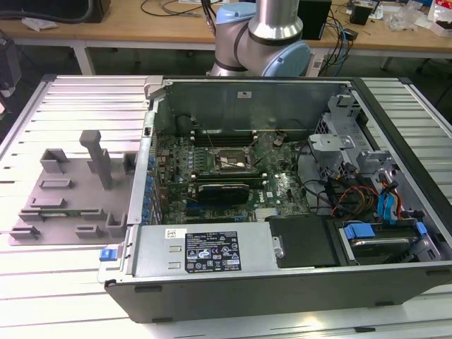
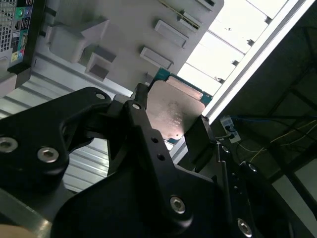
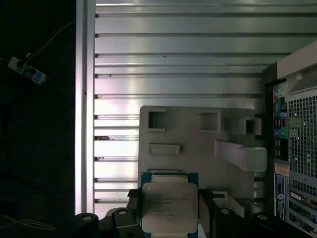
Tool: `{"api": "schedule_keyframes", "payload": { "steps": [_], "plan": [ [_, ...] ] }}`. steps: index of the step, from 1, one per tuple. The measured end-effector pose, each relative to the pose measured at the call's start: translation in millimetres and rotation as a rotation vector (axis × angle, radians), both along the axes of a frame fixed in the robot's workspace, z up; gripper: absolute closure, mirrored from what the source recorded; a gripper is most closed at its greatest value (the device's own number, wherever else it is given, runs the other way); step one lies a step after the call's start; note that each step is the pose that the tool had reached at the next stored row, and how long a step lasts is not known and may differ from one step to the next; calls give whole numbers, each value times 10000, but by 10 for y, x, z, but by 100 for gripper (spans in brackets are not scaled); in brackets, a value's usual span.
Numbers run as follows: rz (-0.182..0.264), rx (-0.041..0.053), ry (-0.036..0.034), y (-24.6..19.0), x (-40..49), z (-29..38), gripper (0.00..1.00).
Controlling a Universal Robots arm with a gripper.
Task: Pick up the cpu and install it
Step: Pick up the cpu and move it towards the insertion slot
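Your end effector (image 3: 169, 214) grips the cpu (image 3: 169, 206) by two opposite edges. You're holding it over the grey tray (image 3: 198, 144), near the open computer case (image 3: 299, 148), on the slatted bench (image 3: 173, 49).

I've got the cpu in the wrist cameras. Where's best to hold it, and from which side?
By two opposite thin edges, coming straight at its flat metal top. The cpu is a thin square, so probably only its rim gives the fingers parallel faces. In the first wrist view the gripper clamps it that way, above the grey tray.
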State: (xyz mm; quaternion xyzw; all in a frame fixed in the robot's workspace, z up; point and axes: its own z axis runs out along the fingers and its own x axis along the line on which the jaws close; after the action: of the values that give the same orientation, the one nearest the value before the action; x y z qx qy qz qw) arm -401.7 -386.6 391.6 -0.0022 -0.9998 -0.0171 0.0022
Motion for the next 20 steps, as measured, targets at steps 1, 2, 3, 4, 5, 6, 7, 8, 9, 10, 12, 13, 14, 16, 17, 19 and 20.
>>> {"api": "schedule_keyframes", "payload": {
  "steps": [1,2,3,4,5,6,7,8,9,10,12,13,14,16,17,19,20],
  "plan": [
    [0,-2,2,0,13,1,45],
    [0,-1,1,0,41,1,45],
    [0,-1,1,0,57,1,45],
    [0,0,0,0,75,0,45],
    [0,0,0,0,95,0,45],
    [0,0,-1,0,118,0,45],
    [0,0,-1,0,151,0,45],
    [1,1,0,0,189,0,45],
    [0,-1,1,0,224,1,45],
    [0,-1,1,0,247,1,45],
    [-1,0,-1,0,316,0,45],
    [-1,0,0,0,360,0,45],
    [-1,0,0,0,388,0,45],
    [0,-1,0,0,438,0,45],
    [0,0,-1,0,462,0,45],
    [0,0,-1,0,507,0,45],
    [0,0,0,0,531,0,45]
  ]
}}
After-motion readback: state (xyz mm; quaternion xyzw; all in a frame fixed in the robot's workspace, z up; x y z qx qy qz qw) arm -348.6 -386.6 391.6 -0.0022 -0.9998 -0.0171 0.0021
